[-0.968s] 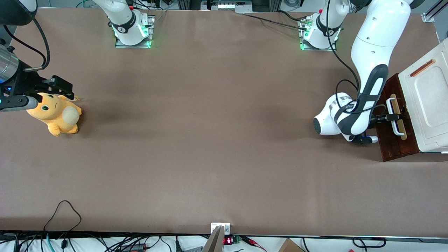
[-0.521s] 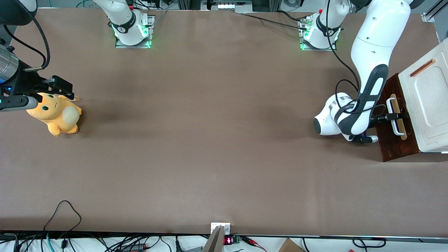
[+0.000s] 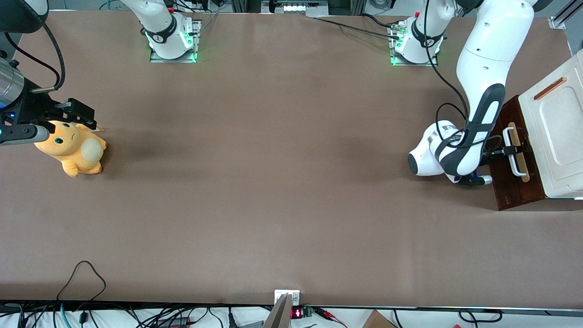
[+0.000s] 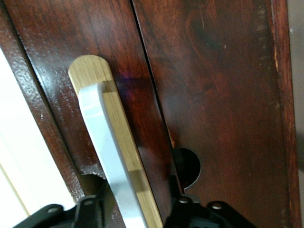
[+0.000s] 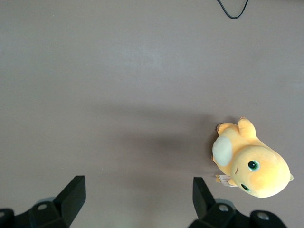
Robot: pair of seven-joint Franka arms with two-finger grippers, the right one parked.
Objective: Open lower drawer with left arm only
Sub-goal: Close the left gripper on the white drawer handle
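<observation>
The lower drawer (image 3: 512,193) shows a dark red-brown front at the working arm's end of the table, under the white cabinet (image 3: 562,136). Its white bar handle (image 3: 517,170) sits on a pale wood strip (image 3: 513,128). The left arm (image 3: 483,109) reaches down to it, and my gripper (image 3: 512,151) sits at the middle of the handle. In the left wrist view the gripper (image 4: 135,213) is open and straddles the handle (image 4: 102,128). One finger (image 4: 92,211) is against the bar. The second finger (image 4: 178,209) stands off it, past the strip (image 4: 130,147). The drawer front (image 4: 228,95) looks flush.
An orange-brown strip (image 3: 549,88) marks the white cabinet's panel above the drawer. A round notch (image 4: 188,166) is cut in the wood beside the handle. A yellow plush toy (image 3: 73,148) lies toward the parked arm's end of the brown table (image 3: 273,182).
</observation>
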